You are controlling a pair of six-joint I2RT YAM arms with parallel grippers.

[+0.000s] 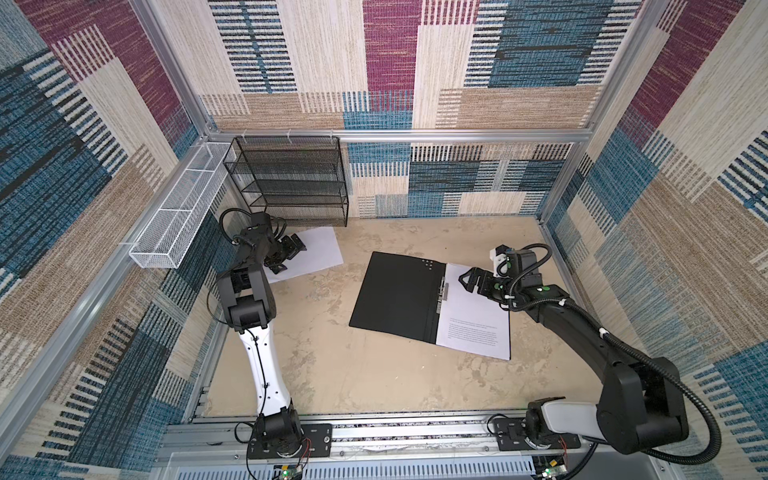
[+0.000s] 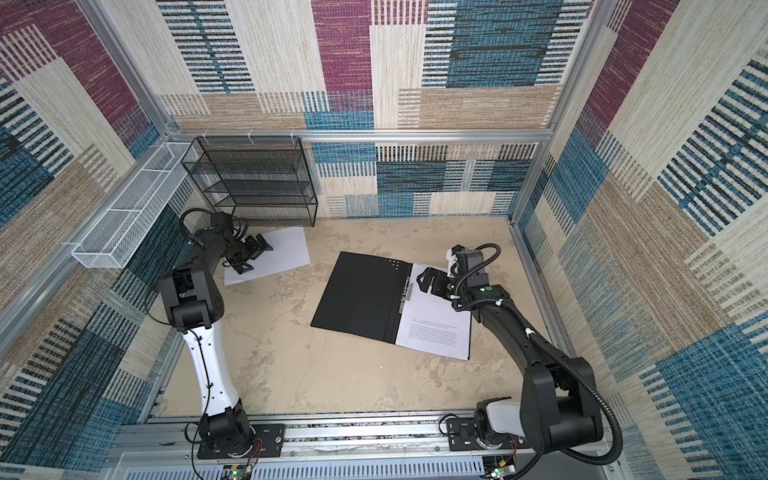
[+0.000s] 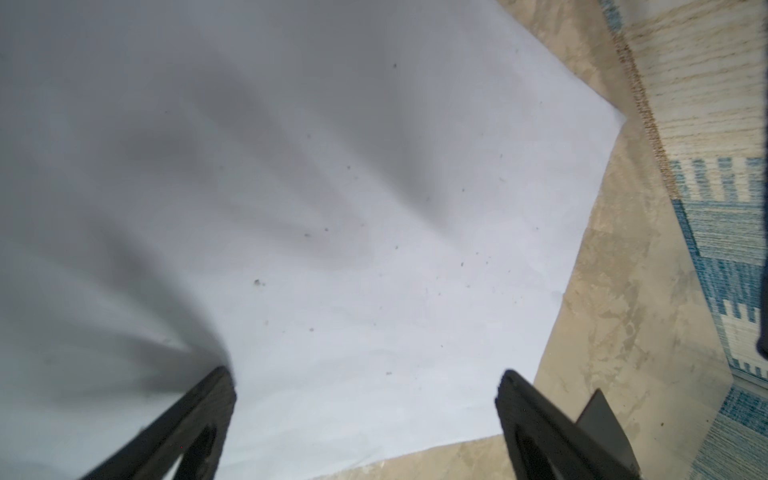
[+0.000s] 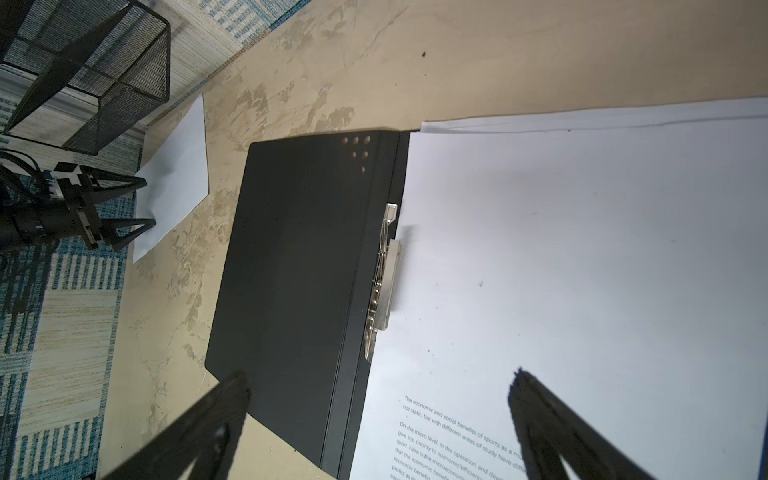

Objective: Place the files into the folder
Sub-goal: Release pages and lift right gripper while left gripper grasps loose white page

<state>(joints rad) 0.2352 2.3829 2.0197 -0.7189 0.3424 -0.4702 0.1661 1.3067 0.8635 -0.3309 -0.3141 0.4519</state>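
Your left fingers [image 3: 199, 419] stand wide apart and empty over a blank sheet [image 1: 320, 249] beside the black rack [image 1: 291, 183]. Your right fingers [image 4: 552, 428] gape empty above the files [image 1: 478, 316], which lie in the open folder [image 1: 395, 291] mid-bench [image 1: 332, 374].

Folder [image 4: 299, 291] lies open on the counter [image 4: 457, 62], black inside up, printed files [image 4: 582, 270] stacked on one half beside the metal clip [image 4: 384, 282]; right pincer [image 4: 378, 376] hovers spread wide above the spine; left pincer [image 4: 148, 203], likewise spread, sits at a loose blank sheet [image 4: 178, 178] near the mesh rack [image 4: 104, 83].
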